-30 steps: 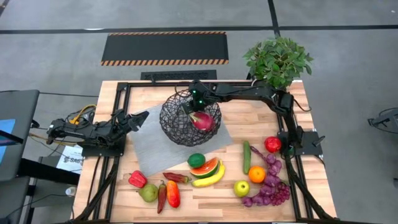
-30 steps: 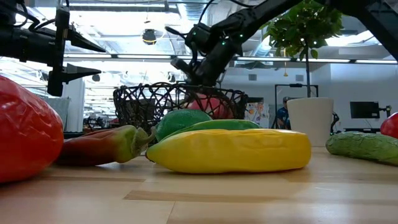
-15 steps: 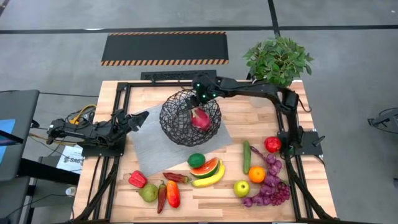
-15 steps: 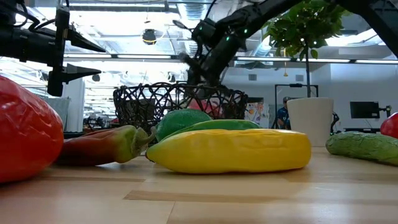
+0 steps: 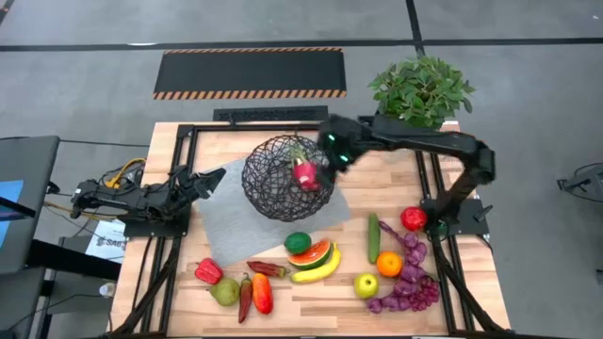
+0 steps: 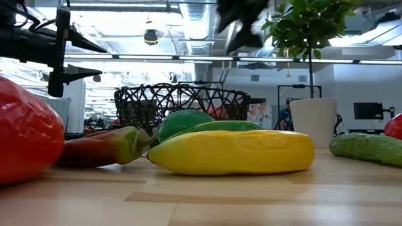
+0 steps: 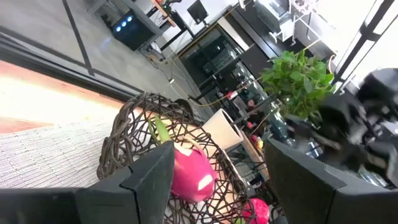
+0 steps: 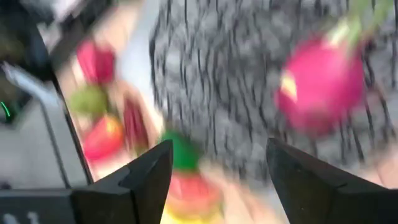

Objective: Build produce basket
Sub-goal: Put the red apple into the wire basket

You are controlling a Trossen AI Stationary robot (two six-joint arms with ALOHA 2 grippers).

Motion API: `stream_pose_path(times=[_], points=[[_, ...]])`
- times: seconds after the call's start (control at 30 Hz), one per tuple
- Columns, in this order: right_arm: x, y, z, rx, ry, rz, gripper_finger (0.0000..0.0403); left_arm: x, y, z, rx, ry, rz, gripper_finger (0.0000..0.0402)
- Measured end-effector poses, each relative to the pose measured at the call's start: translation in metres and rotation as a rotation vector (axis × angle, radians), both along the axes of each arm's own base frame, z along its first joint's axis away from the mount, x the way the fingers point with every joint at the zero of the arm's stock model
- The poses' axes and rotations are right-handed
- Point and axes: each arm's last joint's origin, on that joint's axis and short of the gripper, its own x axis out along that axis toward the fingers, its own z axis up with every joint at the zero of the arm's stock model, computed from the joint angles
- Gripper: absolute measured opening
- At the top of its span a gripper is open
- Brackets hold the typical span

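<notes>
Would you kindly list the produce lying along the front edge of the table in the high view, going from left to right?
Red pepper → brownish-green pear → dark red chilli → orange-red pepper → yellow banana → yellow-green apple → purple grapes.

One basket point(image 5: 285, 176) with one dragon fruit point(image 5: 304, 172) inside. On the table point(image 5: 377, 184): one lime point(image 5: 298, 242), one watermelon slice point(image 5: 312, 254), one banana point(image 5: 318, 270), one cucumber point(image 5: 373, 237), one orange point(image 5: 389, 264), two apples, red point(image 5: 413, 218) at 3 o'clock and green point(image 5: 366, 284) at 5. One pear point(image 5: 224, 293), grape bunch point(image 5: 410, 275) too clustered to count, one potted plant point(image 5: 421, 91).
</notes>
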Motion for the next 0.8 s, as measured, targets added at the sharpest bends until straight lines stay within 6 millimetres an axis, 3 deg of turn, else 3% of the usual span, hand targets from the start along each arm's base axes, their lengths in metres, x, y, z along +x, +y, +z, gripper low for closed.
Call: stream_pose_path(times=[0.2, 0.4, 0.6, 0.8], points=[[-0.057, 0.062, 0.025, -0.070, 0.202, 0.047, 0.0277, 0.000, 0.000, 0.000, -0.016, -0.014, -0.021, 0.0236], [-0.097, 0.106, 0.028, -0.079, 0.403, -0.141, 0.0276, 0.000, 0.000, 0.000, -0.018, -0.015, -0.021, 0.0236], [-0.115, 0.141, 0.007, 0.017, 0.508, -0.386, 0.0276, 0.000, -0.001, 0.000, -0.048, -0.038, -0.030, 0.0236], [-0.147, 0.168, -0.034, 0.016, 0.639, -0.615, 0.0276, 0.001, -0.001, 0.000, -0.065, -0.051, -0.039, 0.0236]])
